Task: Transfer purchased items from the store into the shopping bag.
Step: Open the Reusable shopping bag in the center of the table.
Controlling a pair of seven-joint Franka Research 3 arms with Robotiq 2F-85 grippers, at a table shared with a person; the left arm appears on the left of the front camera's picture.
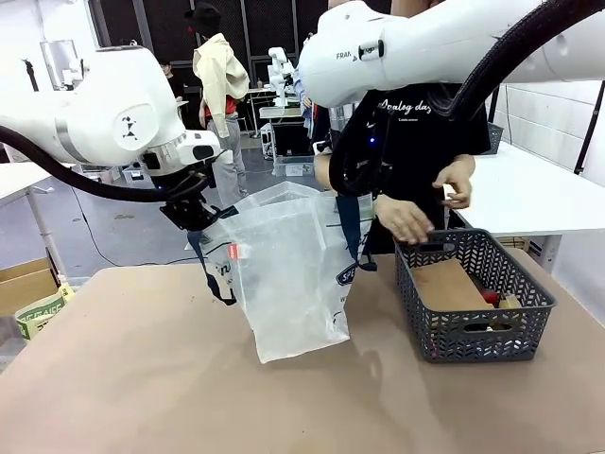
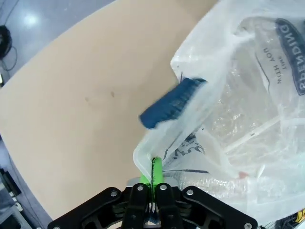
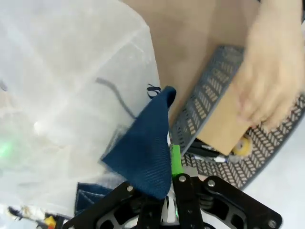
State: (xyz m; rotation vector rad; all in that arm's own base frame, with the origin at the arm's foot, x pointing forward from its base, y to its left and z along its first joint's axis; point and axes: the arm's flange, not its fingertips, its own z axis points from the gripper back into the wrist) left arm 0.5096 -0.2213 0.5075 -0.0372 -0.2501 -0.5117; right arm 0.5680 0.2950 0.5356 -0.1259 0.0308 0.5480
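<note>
Table (image 1: 142, 378) carries the shopping bag (image 1: 293, 274), upright at centre, mouth up. The left gripper (image 2: 155, 167) is clamped on its left rim, and the right gripper (image 3: 174, 160) on its right rim at the navy strap (image 3: 143, 148). To the right of the bag, the mesh basket (image 1: 473, 333) holds the flat brown box (image 1: 444, 284), its long axis along the basket's length. The person's hand (image 1: 405, 219) is nearest it. The small packets (image 1: 489, 296) are partly hidden behind the basket wall.

The shopping bag (image 1: 293, 274) is glossy crinkled plastic with woven handles (image 3: 143, 152).
</note>
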